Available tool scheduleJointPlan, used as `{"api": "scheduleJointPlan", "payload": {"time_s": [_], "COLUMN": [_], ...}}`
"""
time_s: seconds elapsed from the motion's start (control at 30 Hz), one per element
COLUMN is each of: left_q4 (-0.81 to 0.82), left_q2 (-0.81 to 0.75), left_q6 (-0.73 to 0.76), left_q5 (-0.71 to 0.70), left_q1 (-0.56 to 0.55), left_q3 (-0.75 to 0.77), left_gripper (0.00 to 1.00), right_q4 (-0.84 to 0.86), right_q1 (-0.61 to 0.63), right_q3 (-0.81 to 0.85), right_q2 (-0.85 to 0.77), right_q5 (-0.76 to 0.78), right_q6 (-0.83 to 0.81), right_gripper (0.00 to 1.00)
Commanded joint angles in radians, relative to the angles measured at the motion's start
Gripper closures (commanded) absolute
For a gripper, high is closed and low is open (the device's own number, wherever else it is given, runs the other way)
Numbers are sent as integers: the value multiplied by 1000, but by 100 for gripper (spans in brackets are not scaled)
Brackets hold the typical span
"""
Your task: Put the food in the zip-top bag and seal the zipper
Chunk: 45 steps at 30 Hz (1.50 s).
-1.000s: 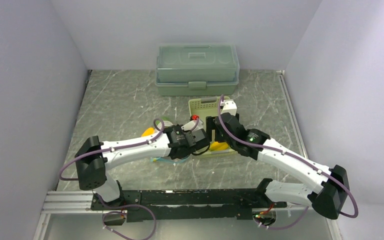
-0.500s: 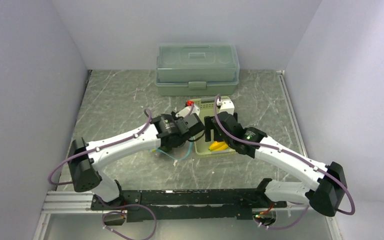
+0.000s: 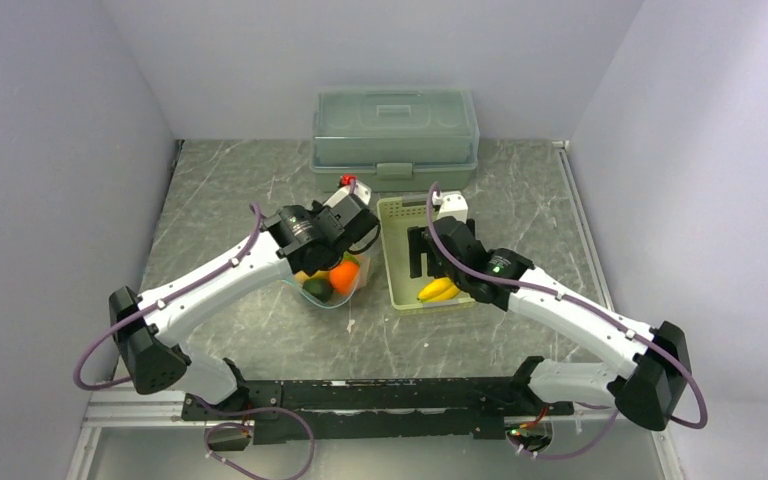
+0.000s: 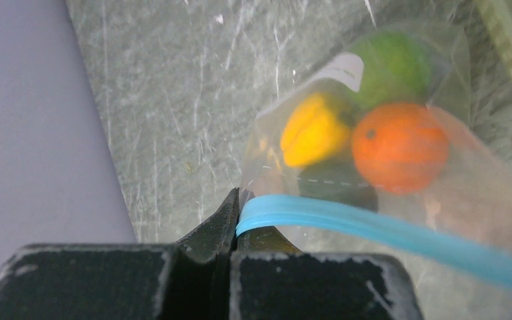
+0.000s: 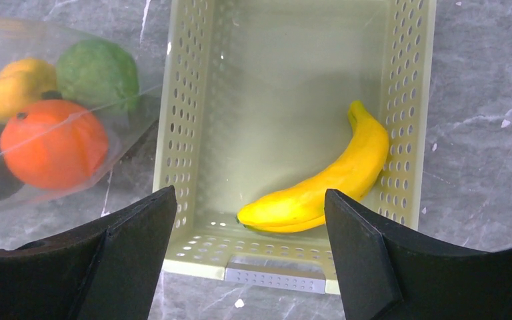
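Our left gripper [image 4: 235, 223] pinches the zipper [image 4: 373, 230] at its end. Our right gripper [image 5: 250, 220] hangs spread above the bananas [image 5: 327, 183].

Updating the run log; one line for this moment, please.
left gripper shut on zipper | bag holds orange, green fruit, pepper | banana alone in basket | right gripper open over basket

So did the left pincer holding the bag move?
Yes. The left pincer, shut on the zipper of the zip-top bag, has moved back toward the green lidded box and leftward, away from the basket.
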Motion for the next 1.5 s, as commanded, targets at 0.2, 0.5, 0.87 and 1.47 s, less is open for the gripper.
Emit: {"api": "scheduleJointPlan", "payload": {"time_s": [0.2, 0.5, 0.87, 1.47], "left_q4": [23, 15, 76, 139], "left_q2": [-14, -29, -68, -164], "left_q6": [-54, -11, 10, 41], "left_q5": [193, 284, 339, 344], "left_q1": [86, 149, 179, 202], "left_q3": [-103, 26, -39, -167], "left_gripper": [100, 100, 100, 100], "right_q4": [-49, -122, -211, -282], "right_q1": [-33, -43, -45, -59], "right_q3": [6, -17, -44, 25], "right_q2": [57, 114, 201, 376], "right_q5": [-2, 44, 153, 259], "right_q6": [40, 223, 539, 689], "right_gripper": [13, 13, 13, 27]}}
